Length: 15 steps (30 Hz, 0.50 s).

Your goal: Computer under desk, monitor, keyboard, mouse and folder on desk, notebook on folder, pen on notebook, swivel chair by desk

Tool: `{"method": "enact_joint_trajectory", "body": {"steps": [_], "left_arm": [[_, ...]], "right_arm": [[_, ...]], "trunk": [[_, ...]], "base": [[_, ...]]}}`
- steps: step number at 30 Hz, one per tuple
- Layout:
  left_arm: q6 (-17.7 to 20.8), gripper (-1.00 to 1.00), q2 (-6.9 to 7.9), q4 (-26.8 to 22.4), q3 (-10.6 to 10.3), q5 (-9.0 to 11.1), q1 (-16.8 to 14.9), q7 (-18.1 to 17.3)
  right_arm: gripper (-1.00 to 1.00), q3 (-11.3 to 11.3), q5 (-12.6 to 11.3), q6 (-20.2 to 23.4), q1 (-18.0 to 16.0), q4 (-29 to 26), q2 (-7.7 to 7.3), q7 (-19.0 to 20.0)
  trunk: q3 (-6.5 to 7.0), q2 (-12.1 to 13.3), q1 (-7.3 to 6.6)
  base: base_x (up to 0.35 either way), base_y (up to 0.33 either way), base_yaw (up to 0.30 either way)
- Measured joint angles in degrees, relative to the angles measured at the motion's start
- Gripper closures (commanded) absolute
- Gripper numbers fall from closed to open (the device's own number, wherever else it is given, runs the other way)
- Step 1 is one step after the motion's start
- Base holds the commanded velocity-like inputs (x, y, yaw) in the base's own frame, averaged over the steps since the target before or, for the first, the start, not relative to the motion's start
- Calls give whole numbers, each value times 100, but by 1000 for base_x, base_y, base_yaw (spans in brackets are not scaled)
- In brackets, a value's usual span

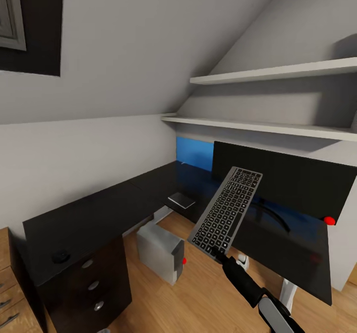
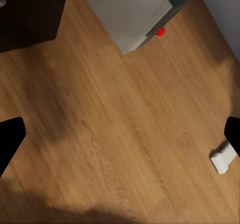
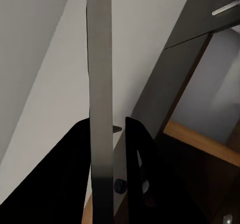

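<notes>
Your right gripper (image 1: 216, 251) is clamped on the keyboard (image 1: 227, 212) by one short end — stiff, light, but prone to pivot; left gripper (image 2: 120, 139) hangs spread, empty.

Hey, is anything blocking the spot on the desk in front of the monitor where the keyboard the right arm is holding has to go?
Nothing visible blocks it. The right gripper holds the keyboard tilted in the air above the desk, in front of the monitor. The glossy top below looks bare; the notebook lies off to the left, near the corner.
</notes>
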Motion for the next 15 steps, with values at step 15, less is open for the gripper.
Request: {"method": "enact_joint_trajectory", "body": {"steps": [15], "left_arm": [[0, -100, 0, 79, 1, 6, 0, 3]], "right_arm": [[100, -71, -52, -960, 0, -5, 501, -375]], "trunk": [[0, 0, 0]], "base": [[0, 0, 0]]}}
